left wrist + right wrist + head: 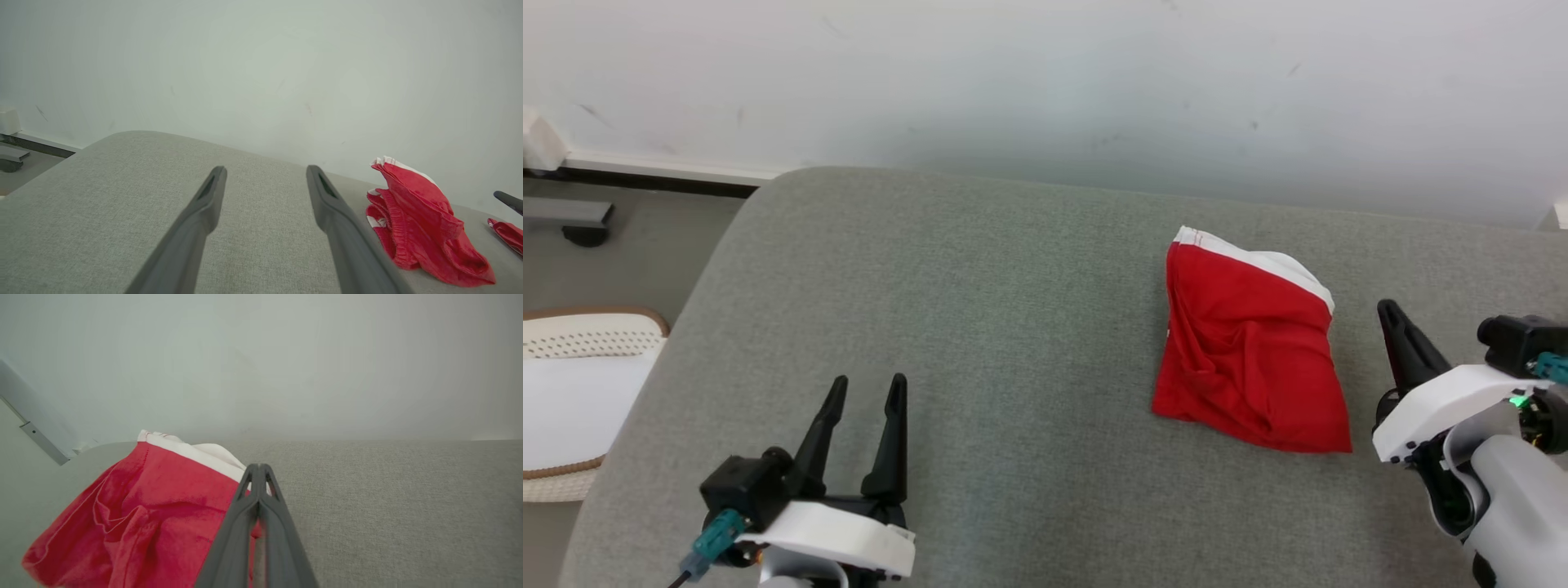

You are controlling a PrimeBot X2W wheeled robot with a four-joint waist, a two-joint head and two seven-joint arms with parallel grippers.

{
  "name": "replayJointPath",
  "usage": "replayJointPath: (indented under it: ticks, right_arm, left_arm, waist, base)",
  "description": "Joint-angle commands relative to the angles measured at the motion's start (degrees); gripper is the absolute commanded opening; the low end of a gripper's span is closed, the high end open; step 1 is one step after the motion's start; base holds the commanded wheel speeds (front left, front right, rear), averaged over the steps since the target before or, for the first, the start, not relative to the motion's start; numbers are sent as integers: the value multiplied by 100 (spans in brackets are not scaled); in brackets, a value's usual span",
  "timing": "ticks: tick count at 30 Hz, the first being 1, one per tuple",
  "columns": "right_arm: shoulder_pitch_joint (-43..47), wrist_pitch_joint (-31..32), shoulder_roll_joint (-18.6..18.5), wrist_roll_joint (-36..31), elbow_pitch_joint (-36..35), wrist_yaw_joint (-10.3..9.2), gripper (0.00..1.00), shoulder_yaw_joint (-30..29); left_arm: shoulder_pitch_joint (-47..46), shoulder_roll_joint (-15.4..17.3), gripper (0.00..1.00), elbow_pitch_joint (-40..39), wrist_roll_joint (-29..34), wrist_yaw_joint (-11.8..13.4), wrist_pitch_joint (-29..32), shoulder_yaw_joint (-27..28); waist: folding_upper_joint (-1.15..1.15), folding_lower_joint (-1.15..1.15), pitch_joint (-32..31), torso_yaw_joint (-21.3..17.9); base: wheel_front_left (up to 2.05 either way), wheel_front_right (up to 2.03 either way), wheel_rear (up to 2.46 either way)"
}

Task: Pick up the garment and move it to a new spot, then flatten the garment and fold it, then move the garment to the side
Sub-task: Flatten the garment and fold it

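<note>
The garment (1245, 359), red with a white waistband, lies crumpled on the right part of a grey fabric cushion (1013, 327). My right gripper (1387, 306) stands just to the right of it, shut, a small gap away from the cloth in the head view. In the right wrist view the closed right gripper (257, 467) points past the garment (143, 514) and its white band, with nothing seen between the fingers. My left gripper (870, 380) hovers open over bare cushion at the lower left, far from the garment. In the left wrist view the garment (421, 228) lies right of my open left gripper (266, 169).
A pale wall rises right behind the cushion. The cushion's rounded left edge drops to a grey floor, where a white perforated seat or basket (580, 392) and a dark caster (584, 233) stand. Bare cushion stretches between my left arm and the garment.
</note>
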Motion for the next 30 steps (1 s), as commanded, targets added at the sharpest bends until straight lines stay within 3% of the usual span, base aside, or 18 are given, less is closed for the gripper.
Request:
replayJointPath:
  ticks: [1, 10, 17, 24, 30]
  right_arm:
    - [63, 17, 30, -43, 89, -1, 0, -11]
    - [58, 369, 713, 247, 764, -1, 0, 29]
    - [311, 503, 955, 405, 172, -1, 0, 631]
    - [504, 288, 830, 626, -705, -1, 0, 1176]
    - [498, 40, 485, 541, -1192, -1, 0, 1096]
  left_arm:
    - [-23, 21, 100, 24, 6, -21, -5, 14]
    - [-115, 22, 100, 114, -132, 10, -5, -99]
    - [-50, 21, 100, 213, -121, 34, -6, -66]
    - [27, 21, 100, 147, -48, 43, -6, -26]
    - [89, 21, 100, 6, 85, 33, -5, 77]
  waist:
    - [0, 0, 18, 44]
    - [0, 0, 89, 443]
    - [0, 0, 17, 594]
    - [0, 0, -109, 455]
    - [0, 0, -206, 188]
  base:
    - [0, 0, 0]
    - [0, 0, 0]
    - [0, 0, 0]
    - [0, 0, 0]
    - [0, 0, 0]
